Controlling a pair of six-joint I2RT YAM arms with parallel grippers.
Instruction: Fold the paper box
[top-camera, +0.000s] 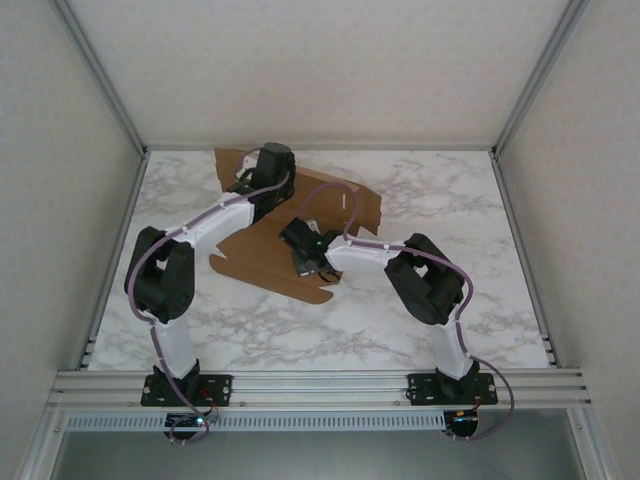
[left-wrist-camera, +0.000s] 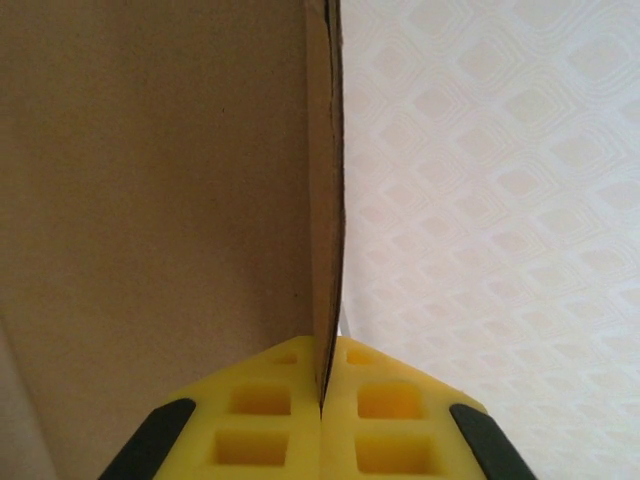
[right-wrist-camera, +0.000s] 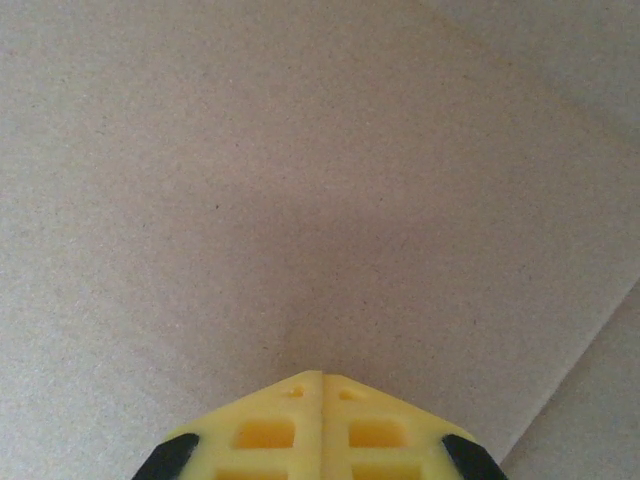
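By my judgement barely folded, the paper box (top-camera: 255, 252) lies mostly flat on the tabletop (top-camera: 450, 300) beneath the closed, empty right hand (right-wrist-camera: 322, 385), one upright flap pinched in the left hand (left-wrist-camera: 322, 400), walls and lid unformed.

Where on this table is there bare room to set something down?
Bare table lies in the far right corner, between the cardboard sheet and the right wall, and along the near strip between the sheet and the rail. Crowded: left of centre, where the left arm and right arm hang over the sheet.
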